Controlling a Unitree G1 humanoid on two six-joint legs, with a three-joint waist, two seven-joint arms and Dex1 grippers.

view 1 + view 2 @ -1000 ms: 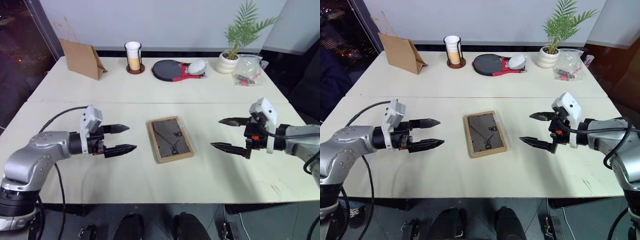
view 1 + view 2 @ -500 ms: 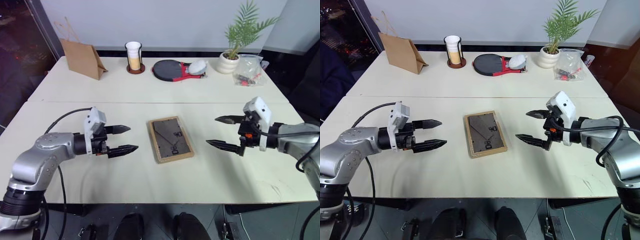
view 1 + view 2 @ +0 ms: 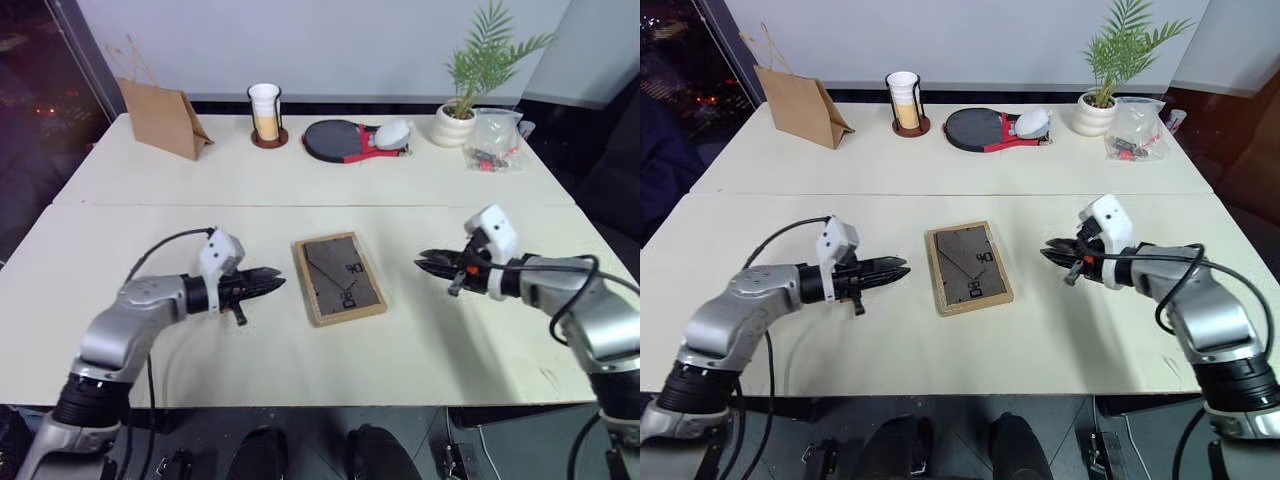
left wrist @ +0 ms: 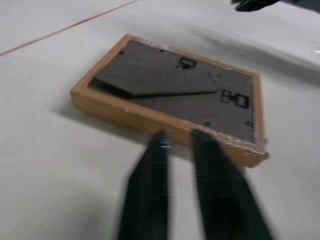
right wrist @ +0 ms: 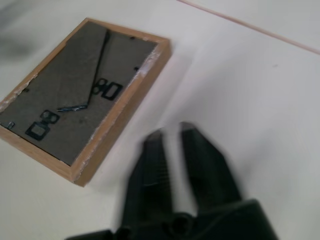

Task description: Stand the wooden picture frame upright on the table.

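Two grippers low over large cream-beige table [image 3: 150, 190], one each side of target. Small rectangular light-wood picture frame [image 3: 340, 278] flat on tabletop, face down, dark grey-brown back up, fold-out easel stand folded flat against back. Sits just on near side of straight seam [image 3: 300, 205] across table, roughly centred between arms.

Left gripper [image 3: 274, 283]: black fingers nearly shut, still closing, pinching nothing, tips aimed at frame's left long edge, near but apart from it. Left wrist view: fingers [image 4: 150, 170] close together, blurred, frame edge [image 4: 165, 122] directly ahead.

Right gripper [image 3: 428, 260]: fingers also nearly shut, still closing, nothing between them, tips aimed toward frame's right side, clear gap of bare table between. Right wrist view: fingers [image 5: 157, 165] near frame's corner [image 5: 85, 95], not touching.

Far edge of table, well apart from frame:
- brown paper bag [image 3: 160, 115], far left
- white cup in dark wire holder [image 3: 267, 113] on round brown base
- black round paddle with red handle [image 3: 340, 139], pale rounded item [image 3: 393, 132] resting by handle
- small green palm in white pot [image 3: 462, 110]
- clear plastic bag [image 3: 495, 138] with small red and dark bits inside, far right

Frame untouched, not upright.
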